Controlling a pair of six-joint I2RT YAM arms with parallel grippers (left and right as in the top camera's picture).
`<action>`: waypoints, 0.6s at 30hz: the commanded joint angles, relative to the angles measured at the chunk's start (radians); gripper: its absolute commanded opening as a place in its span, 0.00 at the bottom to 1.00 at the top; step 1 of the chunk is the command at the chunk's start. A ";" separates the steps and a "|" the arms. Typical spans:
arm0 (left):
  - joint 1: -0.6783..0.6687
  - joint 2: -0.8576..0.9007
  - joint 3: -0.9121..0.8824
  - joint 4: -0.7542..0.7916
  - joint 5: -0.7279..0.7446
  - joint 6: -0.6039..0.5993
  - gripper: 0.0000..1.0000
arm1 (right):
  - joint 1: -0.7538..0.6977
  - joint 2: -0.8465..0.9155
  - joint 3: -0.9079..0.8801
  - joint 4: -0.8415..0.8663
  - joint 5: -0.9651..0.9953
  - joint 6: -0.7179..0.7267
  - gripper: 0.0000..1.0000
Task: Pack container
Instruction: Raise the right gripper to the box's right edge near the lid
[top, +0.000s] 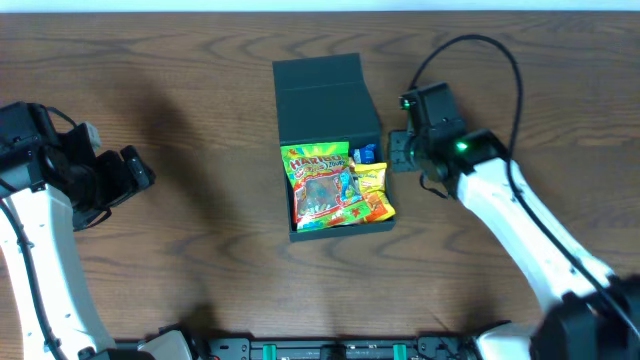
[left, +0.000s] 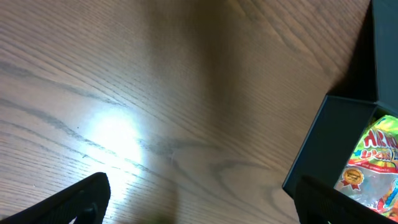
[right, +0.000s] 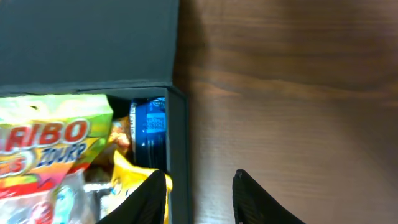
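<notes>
Dark green matte square box (top: 322, 95) open, colourful snack bags (top: 325, 190) inside. Right gripper (right: 198, 190) beside right wall, fingers apart; left gripper (left: 202, 199) well left, fingers apart.

Left arm (top: 40, 250) bent out at its side, left hand (left: 205, 200) spread wide — right arm (top: 520, 220) extended inward, right hand (right: 198, 190) parted.

container (right: 179, 143) lid open | Haribo bag (right: 43, 143), blue packet (right: 149, 124) inside | right gripper (right: 199, 180) jaws apart over side wall

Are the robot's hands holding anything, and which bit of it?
Nothing is held. The left gripper is open over the table; the right gripper is open, fingers above a wall of the container.
</notes>
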 joint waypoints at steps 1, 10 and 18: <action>0.005 0.003 0.003 -0.003 -0.012 0.011 0.95 | 0.003 0.071 0.003 0.024 -0.034 -0.051 0.36; 0.005 0.003 0.003 -0.003 -0.012 0.011 0.95 | 0.003 0.165 0.003 0.144 -0.050 -0.050 0.34; 0.005 0.003 0.003 -0.003 -0.012 0.011 0.95 | 0.001 0.219 0.003 0.187 -0.075 -0.048 0.33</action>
